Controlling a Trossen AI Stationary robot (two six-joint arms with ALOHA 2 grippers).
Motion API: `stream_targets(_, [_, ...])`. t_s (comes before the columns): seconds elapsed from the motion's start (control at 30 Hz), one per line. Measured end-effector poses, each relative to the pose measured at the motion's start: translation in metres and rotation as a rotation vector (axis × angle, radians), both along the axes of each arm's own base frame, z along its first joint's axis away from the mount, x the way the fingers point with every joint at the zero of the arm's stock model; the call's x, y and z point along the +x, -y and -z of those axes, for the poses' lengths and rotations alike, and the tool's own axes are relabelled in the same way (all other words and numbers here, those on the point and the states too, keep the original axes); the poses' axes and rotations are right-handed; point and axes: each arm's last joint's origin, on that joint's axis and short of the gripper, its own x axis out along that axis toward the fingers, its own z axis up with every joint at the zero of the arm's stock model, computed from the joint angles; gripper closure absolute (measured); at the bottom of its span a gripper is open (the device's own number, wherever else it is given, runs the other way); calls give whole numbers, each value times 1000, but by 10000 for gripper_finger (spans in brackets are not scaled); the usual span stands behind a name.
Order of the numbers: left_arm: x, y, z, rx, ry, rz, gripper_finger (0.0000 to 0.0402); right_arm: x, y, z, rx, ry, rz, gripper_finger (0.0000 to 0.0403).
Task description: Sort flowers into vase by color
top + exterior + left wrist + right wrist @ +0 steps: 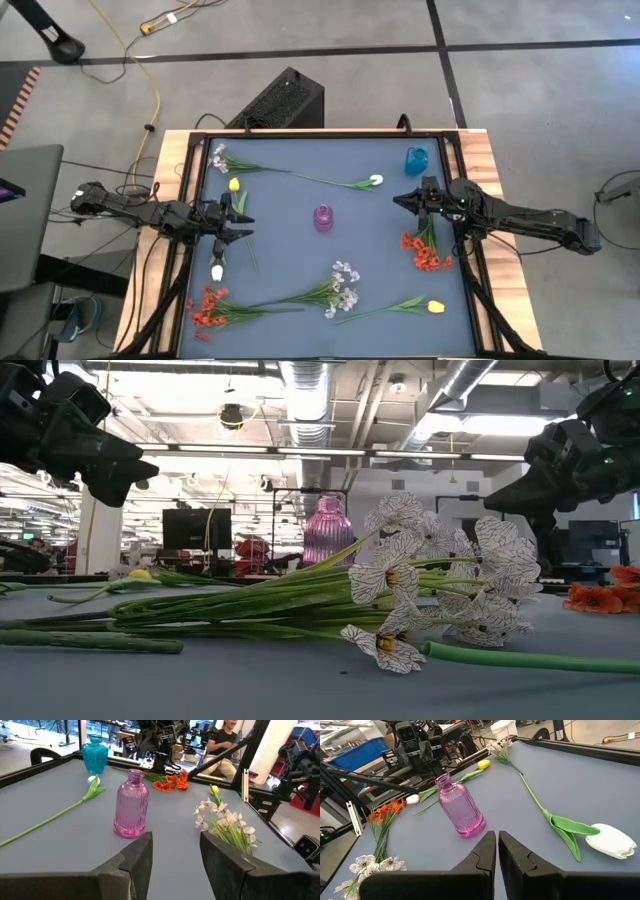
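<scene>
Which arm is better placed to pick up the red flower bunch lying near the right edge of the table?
The right arm. Its right gripper hangs just above the red bunch, with fingers nearly shut. The left gripper, open, is across the table, beyond the pink vase.

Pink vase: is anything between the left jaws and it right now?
Nothing visible. In the left wrist view, bare mat lies between the open left gripper and the pink vase. The white-lilac spray lies off to one side, clear of that line.
</scene>
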Motion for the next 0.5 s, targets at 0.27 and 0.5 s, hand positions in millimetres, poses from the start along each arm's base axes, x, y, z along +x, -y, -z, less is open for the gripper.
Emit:
stream_targets(0.27, [0,-6,-2,65,15,-196,249,0,0,0,0,0,0,353])
stream_targets(0.5, [2,-8,3,-246,17,-330,249,0,3,-1,-126,-15,38,353])
